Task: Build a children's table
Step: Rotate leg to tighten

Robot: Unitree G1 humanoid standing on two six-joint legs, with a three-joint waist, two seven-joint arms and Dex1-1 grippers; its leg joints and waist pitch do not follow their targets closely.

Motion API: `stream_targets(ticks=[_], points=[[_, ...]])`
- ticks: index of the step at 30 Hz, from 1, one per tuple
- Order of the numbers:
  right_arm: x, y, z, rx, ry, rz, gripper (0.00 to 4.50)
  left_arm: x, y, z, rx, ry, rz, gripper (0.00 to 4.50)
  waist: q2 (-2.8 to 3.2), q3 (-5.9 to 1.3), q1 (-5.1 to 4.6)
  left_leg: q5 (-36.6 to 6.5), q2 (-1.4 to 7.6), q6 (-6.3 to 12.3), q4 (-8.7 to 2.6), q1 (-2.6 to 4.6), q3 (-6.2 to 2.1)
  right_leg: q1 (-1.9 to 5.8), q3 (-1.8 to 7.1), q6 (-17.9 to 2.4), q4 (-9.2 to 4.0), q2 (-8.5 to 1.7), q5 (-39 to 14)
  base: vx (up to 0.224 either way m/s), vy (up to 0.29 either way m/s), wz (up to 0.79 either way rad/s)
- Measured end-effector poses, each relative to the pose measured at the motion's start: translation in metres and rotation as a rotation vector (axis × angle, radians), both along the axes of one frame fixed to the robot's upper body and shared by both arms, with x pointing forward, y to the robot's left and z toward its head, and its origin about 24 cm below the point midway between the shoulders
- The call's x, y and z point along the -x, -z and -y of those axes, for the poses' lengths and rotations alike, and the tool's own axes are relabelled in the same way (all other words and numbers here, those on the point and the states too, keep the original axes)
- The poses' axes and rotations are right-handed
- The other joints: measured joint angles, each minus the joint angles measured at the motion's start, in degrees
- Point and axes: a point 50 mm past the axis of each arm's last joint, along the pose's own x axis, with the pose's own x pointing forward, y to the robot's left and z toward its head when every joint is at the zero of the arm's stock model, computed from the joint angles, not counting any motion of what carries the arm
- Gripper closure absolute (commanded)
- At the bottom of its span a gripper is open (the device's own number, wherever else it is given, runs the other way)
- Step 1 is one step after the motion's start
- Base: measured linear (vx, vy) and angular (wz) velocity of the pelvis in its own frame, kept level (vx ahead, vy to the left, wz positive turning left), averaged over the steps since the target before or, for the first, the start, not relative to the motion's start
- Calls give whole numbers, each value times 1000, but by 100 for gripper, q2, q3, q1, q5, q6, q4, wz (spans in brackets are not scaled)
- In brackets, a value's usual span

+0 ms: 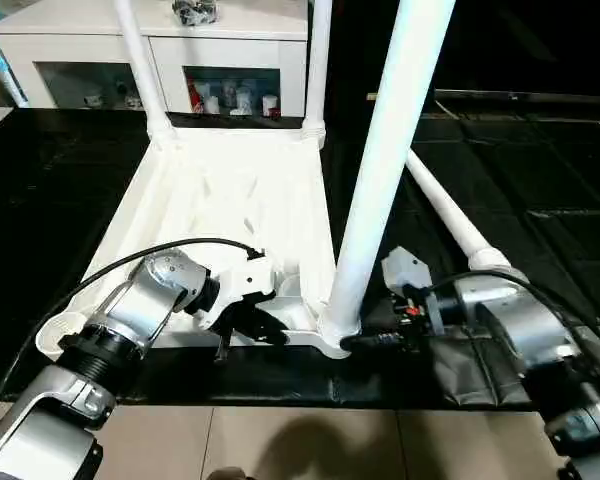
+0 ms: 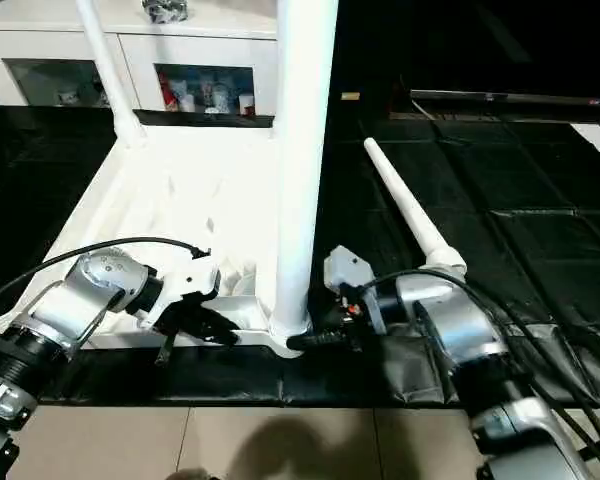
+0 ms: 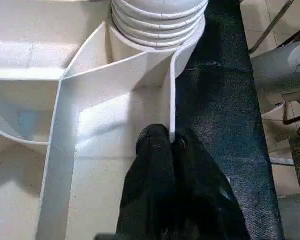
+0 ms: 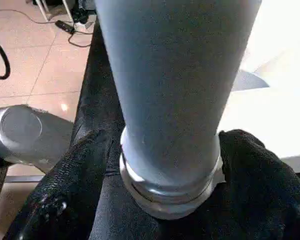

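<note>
Right pincer (image 4: pixel 165 165) around upright leg (image 1: pixel 380 180) base.

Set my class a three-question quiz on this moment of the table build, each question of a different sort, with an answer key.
1. True or false: three legs stand in the tabletop sockets.
2. What does the left gripper pinch? A) a loose leg B) the tabletop's rim C) a cable
3. Where does the spare leg lie?

Key: 1. True; two far legs and the near leg. 2. B. 3. On the black mat, right of the tabletop, beside the right gripper, whose fingers flank the near leg's base.
</note>
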Motion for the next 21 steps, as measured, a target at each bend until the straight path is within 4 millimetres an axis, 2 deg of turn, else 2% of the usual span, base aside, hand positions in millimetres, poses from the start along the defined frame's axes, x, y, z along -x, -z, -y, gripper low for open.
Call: stream_targets(ticks=[7,17,21], points=[[-1,2,-1,-4,9,-3,167,0,0,0,-1,2,0,450,0,0,-1,0,0,0,0,-2,0,0,0,0,0,0,0,0,0,0],[-2,3,-3,-22,16,-22,178,0,0,1,8,-4,-11,450,-3,0,-9,0,0,0,0,0,0,0,0,1,3,0,0,0,0,0],[-4,6,-4,-41,83,-33,178,-3,2,3,29,-72,-28,450,-2,0,-17,2,0,1,9,2,0,1,3,-2,10,0,2,0,0,0]])
